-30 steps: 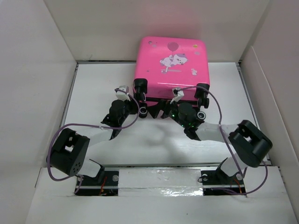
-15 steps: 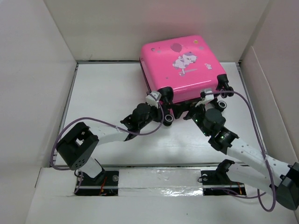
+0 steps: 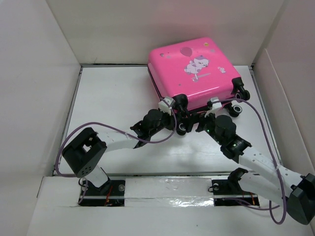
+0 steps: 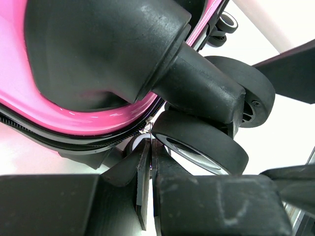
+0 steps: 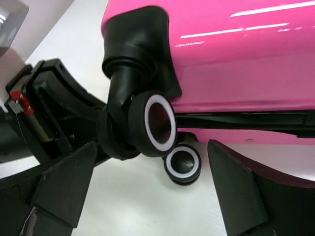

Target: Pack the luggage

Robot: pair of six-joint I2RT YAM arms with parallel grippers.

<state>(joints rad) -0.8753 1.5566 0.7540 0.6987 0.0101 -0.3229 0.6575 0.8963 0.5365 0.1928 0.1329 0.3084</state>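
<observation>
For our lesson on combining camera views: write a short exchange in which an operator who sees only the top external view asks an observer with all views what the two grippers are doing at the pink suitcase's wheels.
Operator: From above I can't make out the fingertips against the luggage. Is the left gripper open?
Observer: No. Its wrist view shows the fingers pressed together, tips at the black zip seam beside a black wheel.
Operator: And the right gripper?
Observer: Wide open, with a white-ringed wheel in the gap and neither finger touching it.
Operator: Is the shell closed there?
Observer: No. In the right wrist view the seam gapes open.
</observation>
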